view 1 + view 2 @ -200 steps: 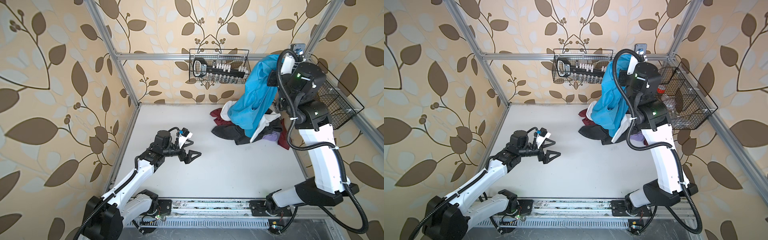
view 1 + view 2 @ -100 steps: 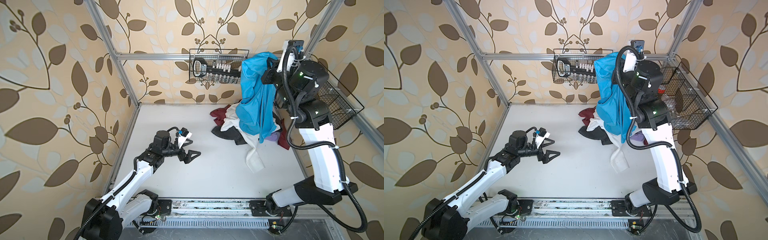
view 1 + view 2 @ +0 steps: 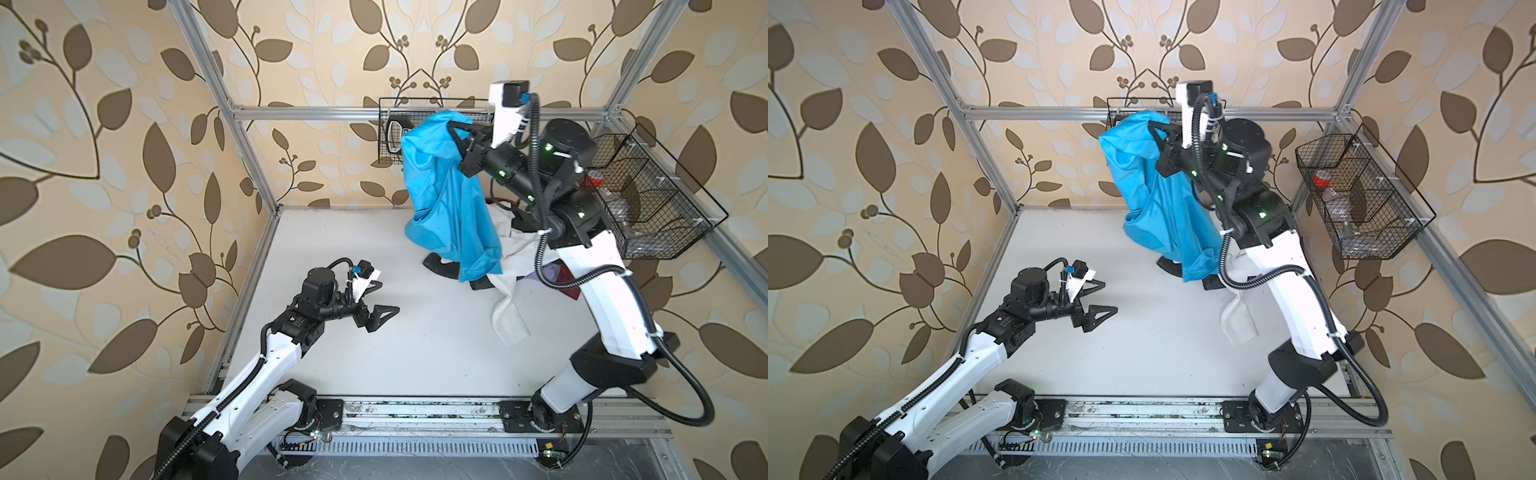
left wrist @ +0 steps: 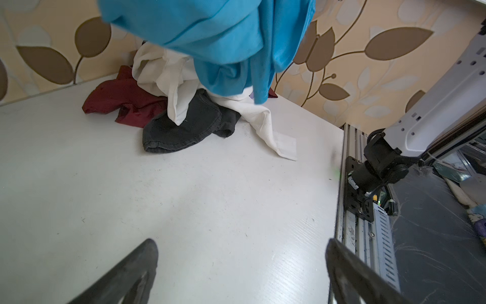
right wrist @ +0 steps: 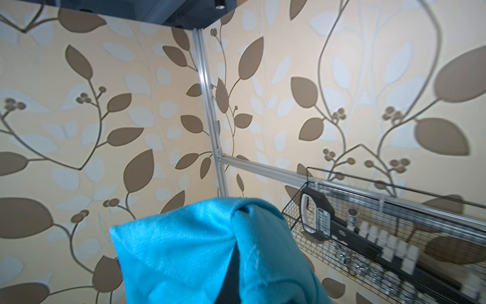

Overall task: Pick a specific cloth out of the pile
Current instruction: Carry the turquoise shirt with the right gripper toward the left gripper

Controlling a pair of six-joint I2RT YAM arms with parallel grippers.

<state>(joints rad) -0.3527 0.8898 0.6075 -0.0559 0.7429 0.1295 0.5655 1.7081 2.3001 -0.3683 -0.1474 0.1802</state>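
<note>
right end effector (image 3: 453, 129): pinching a bunched fold near the top of the cloth (image 3: 449, 208), jaws pressed together on it, holding it high.
grip risk: fabric is draping over the fingers in the right wrist view, hiding how much is being bitten. A thin bite could be slipping, dropping the cloth back down.
the cloth: hanging full length from that pinch, dangling over the pile (image 4: 184, 113). Its lower hem is sitting low by the white cloth (image 3: 509, 316); cannot tell if they are touching.
snag risk: the white cloth is rising up under the blue in the left wrist view. It may be clinging, so more lifting could be dragging it along, or tugging the fold loose.
basket risk: the raised fold is hovering just beside the back wire basket (image 3: 390, 124). A swing that way could be hooking fabric on the wire.
cable risk: blue fabric is hanging close to the right arm's cable, so it could be tangling.
left end effector (image 3: 380, 301): jaws spread, holding nothing, hovering over bare tabletop (image 3: 415, 353), well apart from the pile. It is not placed to catch a drop.
</note>
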